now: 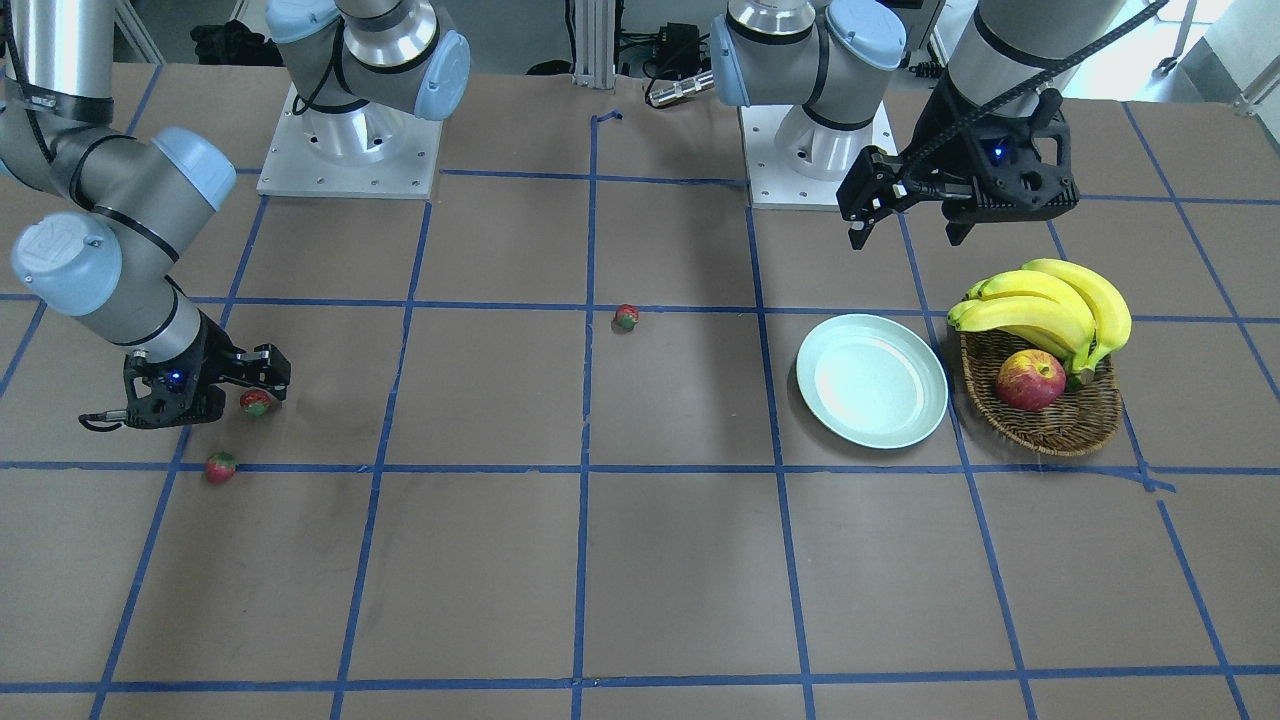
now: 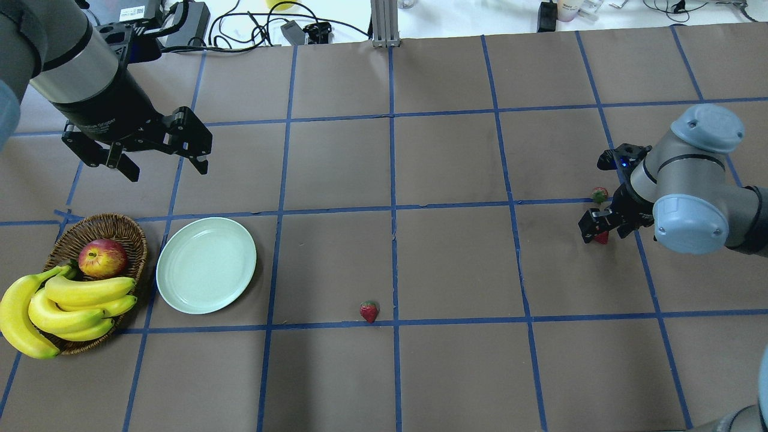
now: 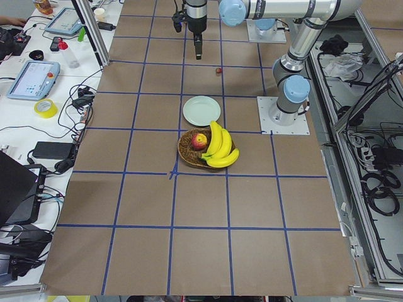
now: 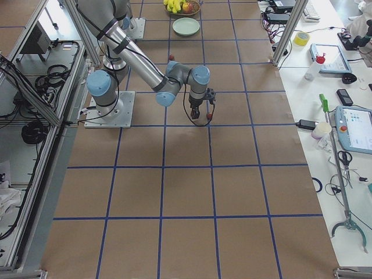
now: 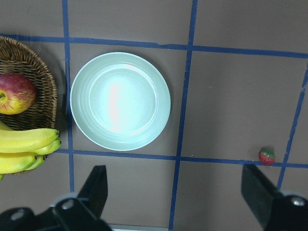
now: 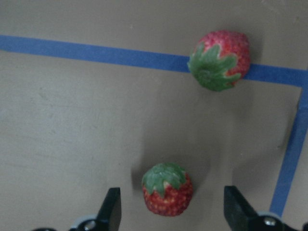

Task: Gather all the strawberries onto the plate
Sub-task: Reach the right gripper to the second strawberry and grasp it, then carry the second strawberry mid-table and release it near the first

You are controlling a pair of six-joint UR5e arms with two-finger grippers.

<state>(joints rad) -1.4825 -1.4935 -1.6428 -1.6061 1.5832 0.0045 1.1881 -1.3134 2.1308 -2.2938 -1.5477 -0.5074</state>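
Three strawberries lie on the brown table. One [image 6: 167,189] lies between the open fingers of my right gripper [image 6: 171,211], low over the table; it also shows in the front view [image 1: 255,402]. A second [image 6: 220,59] lies on a blue tape line just beyond it [image 1: 220,466]. The third [image 2: 369,311] lies near the table's middle [image 1: 626,317] [image 5: 266,156]. The pale mint plate [image 2: 206,265] is empty [image 5: 120,101]. My left gripper [image 2: 162,168] hangs open and empty above the table near the plate.
A wicker basket [image 2: 123,229] with a red-yellow apple [image 2: 102,258] and a bunch of bananas [image 2: 57,306] stands next to the plate, on its left in the overhead view. Blue tape lines grid the table. The arm bases [image 1: 350,140] stand at the robot's edge.
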